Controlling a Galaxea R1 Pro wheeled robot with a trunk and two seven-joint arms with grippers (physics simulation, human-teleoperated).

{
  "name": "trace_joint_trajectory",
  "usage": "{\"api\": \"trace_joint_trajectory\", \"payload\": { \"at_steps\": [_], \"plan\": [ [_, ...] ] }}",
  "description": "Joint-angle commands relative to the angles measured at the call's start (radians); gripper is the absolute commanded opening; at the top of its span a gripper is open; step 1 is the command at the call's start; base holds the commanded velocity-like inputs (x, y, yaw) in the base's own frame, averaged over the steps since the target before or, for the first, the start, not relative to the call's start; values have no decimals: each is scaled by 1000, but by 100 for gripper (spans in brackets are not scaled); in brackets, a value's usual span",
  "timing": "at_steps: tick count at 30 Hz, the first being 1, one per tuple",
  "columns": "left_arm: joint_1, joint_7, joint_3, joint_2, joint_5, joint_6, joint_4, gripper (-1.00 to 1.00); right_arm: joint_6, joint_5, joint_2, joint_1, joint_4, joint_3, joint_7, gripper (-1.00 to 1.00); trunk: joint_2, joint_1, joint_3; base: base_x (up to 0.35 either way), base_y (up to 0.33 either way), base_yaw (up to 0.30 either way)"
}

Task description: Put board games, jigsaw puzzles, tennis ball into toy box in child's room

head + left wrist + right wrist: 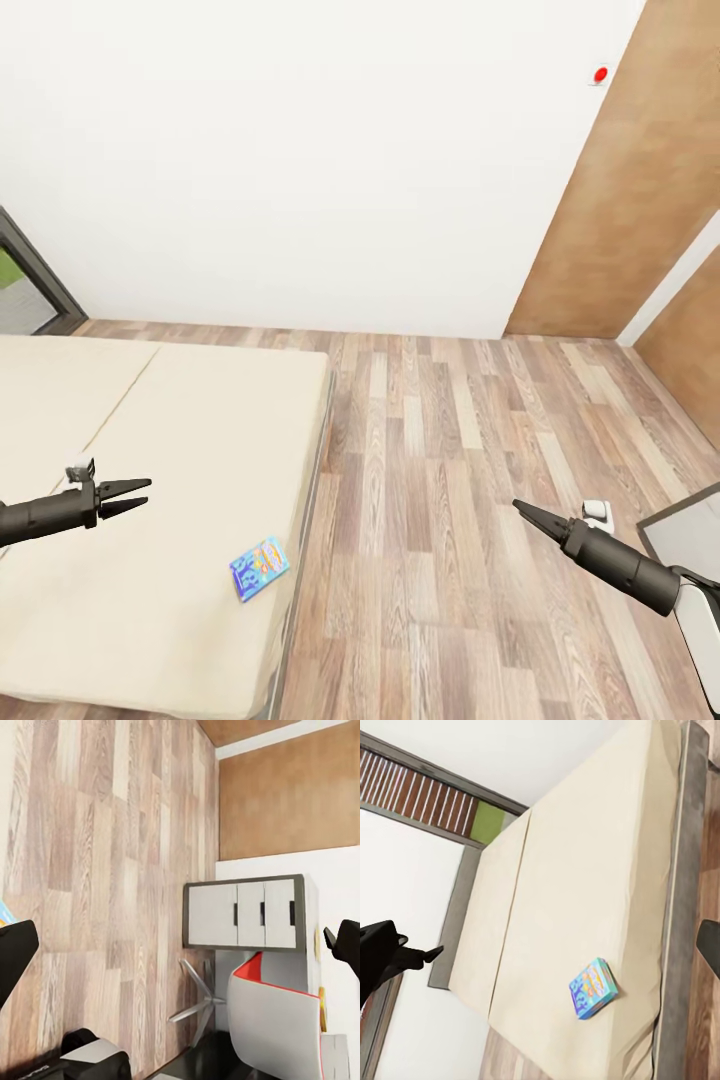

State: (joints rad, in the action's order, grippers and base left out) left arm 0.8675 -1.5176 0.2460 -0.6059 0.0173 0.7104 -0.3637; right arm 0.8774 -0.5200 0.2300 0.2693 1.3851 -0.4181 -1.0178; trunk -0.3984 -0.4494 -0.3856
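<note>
Beige mattress of the bed [170, 440] serves as the landmark: a light blue cartoon board game [259, 568] lies flat on it, close to the mattress edge that faces the wood-plank floor [450, 480] and nearest the robot. Its printed face is turned up, but the lettering is too small to read. No other writing can be read in any view.

The left gripper [132, 495] hangs over the mattress, apart from the game, its fingers a little apart and holding nothing. The right gripper [522, 508] hangs over the floor, well off the bed's side; its fingers look drawn to a single point in the head view, though the right wrist view shows them wide apart. It holds nothing.

Both arms seem held out and empty because the robot is judged to be lining up on the bed, with the game placed within reach of its near edge.

The left wrist view looks across the floor to the table's white three-drawer unit [247, 913], with a grey and red chair [274, 1020] beside it.
</note>
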Motion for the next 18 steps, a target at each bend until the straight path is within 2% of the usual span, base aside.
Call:
{"api": "trace_joint_trajectory", "payload": {
  "at_steps": [1,18],
  "plan": [
    [1,-4,1,0,-1,11,0,100,5,-1,0,1,0,-1,-2,100,-2,-1,0,0,0,0],
    [1,-4,1,0,-1,11,0,100,5,-1,0,1,0,-1,-3,100,-2,-1,28,0,0,0]
  ]
}}
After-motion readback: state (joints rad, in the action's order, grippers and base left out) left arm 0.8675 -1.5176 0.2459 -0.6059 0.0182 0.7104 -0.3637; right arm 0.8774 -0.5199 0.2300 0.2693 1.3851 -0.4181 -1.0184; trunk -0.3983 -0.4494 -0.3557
